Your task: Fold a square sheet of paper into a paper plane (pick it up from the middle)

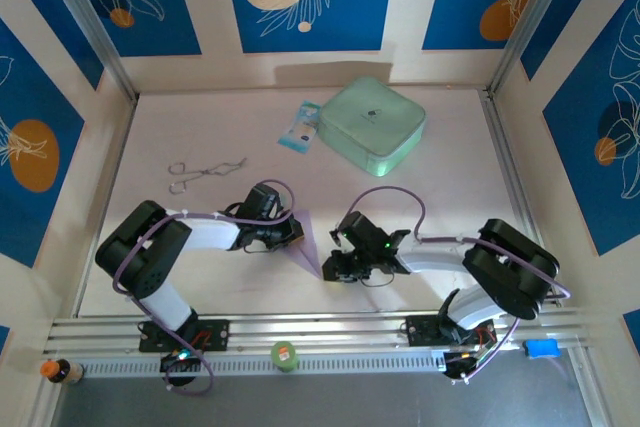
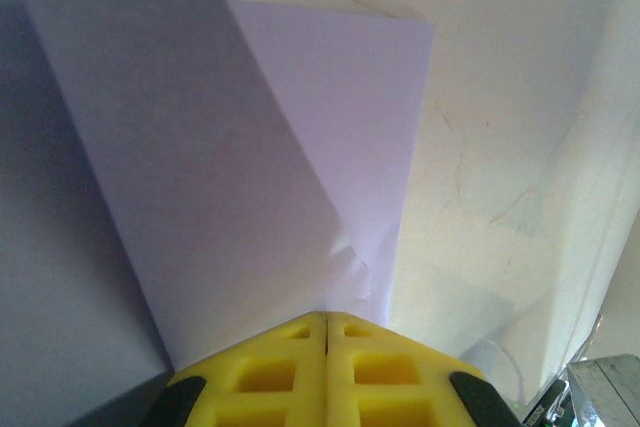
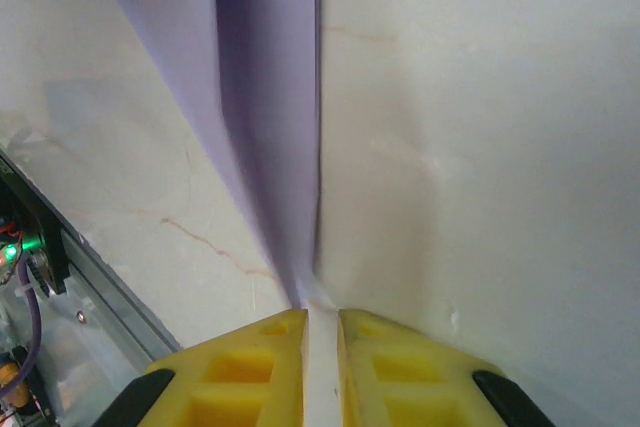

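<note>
left claw (image 2: 326, 317) low, pinching paper (image 2: 250, 167).

lavender paper sheet (image 1: 312, 245) folded into a narrow triangle with overlapping layers and one long crease, tip toward the near edge, low on the pale surface (image 1: 200, 127), mid-front.

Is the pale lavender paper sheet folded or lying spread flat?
Folded. From above the pale lavender paper sheet is a pointed triangle, and the left wrist view shows one layer lapped over another.
</note>
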